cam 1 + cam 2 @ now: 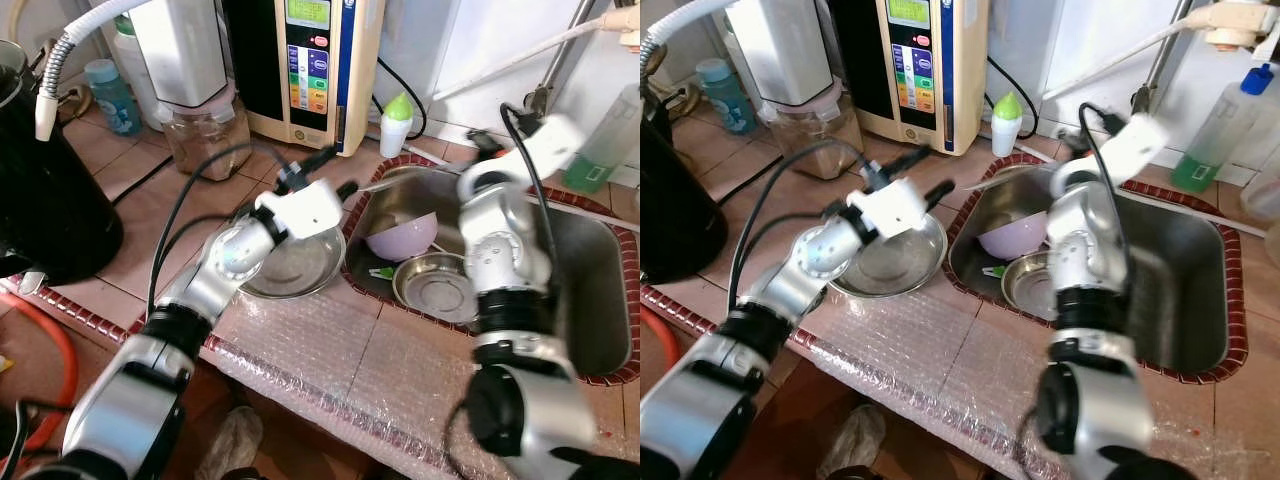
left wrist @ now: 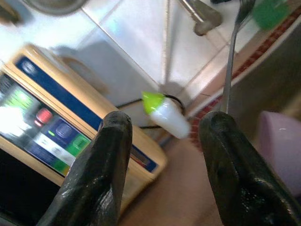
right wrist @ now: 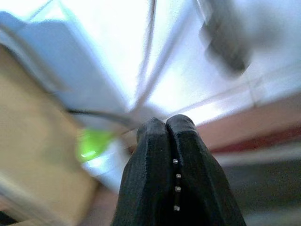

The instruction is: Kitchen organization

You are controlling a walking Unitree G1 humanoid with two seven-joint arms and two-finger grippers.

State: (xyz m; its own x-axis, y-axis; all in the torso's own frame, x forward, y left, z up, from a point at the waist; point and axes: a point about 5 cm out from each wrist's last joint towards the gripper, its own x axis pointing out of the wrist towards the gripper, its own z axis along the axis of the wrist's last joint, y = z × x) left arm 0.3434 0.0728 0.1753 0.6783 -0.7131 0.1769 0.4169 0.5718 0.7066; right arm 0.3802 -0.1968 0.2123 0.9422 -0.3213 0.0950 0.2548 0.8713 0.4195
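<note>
The left gripper hung spread and empty above the steel dish beside the sink, evidently poised for a pickup, while the right gripper was pinched closed on a fork.

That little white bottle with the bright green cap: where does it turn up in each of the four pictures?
Left eye view: white bottle on the counter behind the sink, right of the beige appliance.
Right eye view: same spot.
Left wrist view: between the open black fingers.
Right wrist view: blurred green patch.
Shared landmark: the beige appliance.
</note>
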